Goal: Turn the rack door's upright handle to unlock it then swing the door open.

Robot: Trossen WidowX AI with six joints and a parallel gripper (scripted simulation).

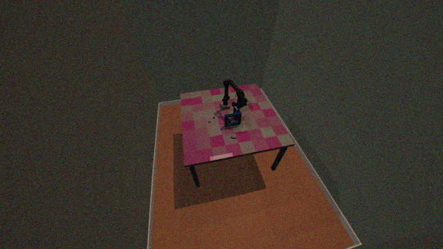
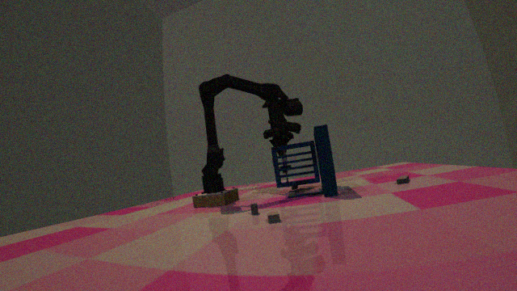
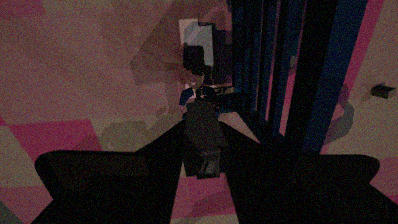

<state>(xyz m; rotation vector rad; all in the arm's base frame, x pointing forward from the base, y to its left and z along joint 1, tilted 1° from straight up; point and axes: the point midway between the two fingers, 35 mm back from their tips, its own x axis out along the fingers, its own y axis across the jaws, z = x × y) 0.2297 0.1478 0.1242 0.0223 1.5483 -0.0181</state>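
The blue barred door (image 2: 305,183) (image 3: 344,60) stands swung wide out from the blue rack frame (image 2: 326,162) (image 1: 226,121), roughly square to it; the exact angle cannot be read. My gripper (image 2: 284,163) (image 3: 202,112) points down beside the door's free edge, shut on the dark handle (image 3: 205,126). In the wrist view the handle lies between the two black fingers, left of the door's bars. The fingers partly hide the handle, and its turn is hard to tell in this dim light.
Small dark blocks lie on the checkered table (image 1: 197,146): one block (image 2: 254,208) and another block (image 2: 274,218) near the arm's base (image 2: 216,199), and a block (image 2: 403,179) (image 1: 233,137) (image 3: 383,90) beyond the frame.
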